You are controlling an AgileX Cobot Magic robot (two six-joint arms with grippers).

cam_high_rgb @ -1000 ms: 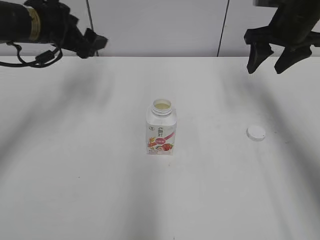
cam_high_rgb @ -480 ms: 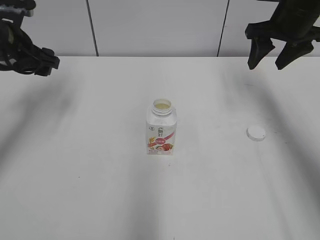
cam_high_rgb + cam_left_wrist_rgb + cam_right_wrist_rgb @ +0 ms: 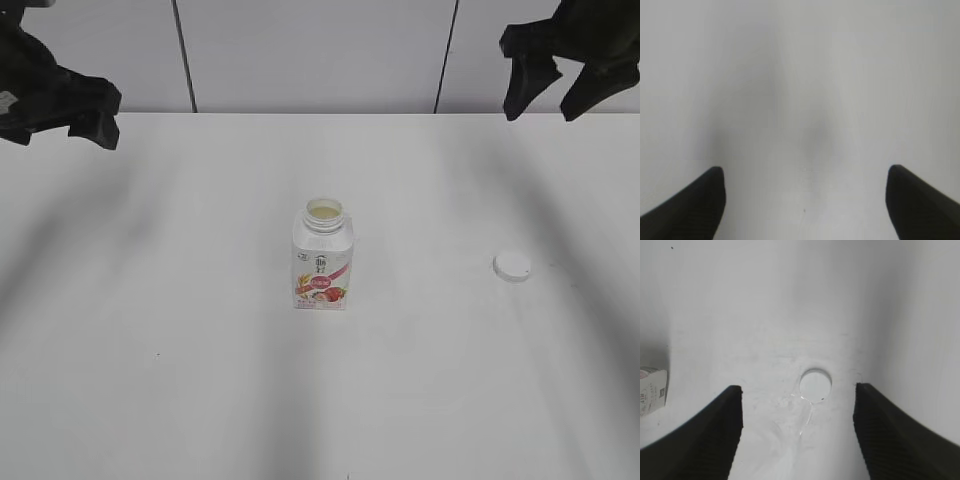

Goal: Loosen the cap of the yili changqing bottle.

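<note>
While your small squarish white plastic yili changqing bottle (image 3: 323,268) with its pink-red fruit label stands upright and uncapped mid-bench (image 3: 180,380), the small round white plastic cap (image 3: 512,266) lies flat well to its right. Your left end effector (image 3: 60,105) and right end effector (image 3: 560,85) both hang raised, jaws apart, empty.

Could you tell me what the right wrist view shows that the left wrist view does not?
Only the right wrist view shows the cap lying flat on the table, apart from the bottle, and a corner of the yili changqing bottle at its left edge. Only the left wrist view shows the left gripper, open over bare tabletop. Both share the white table and dark, spread gripper tips; the right gripper is open too.
</note>
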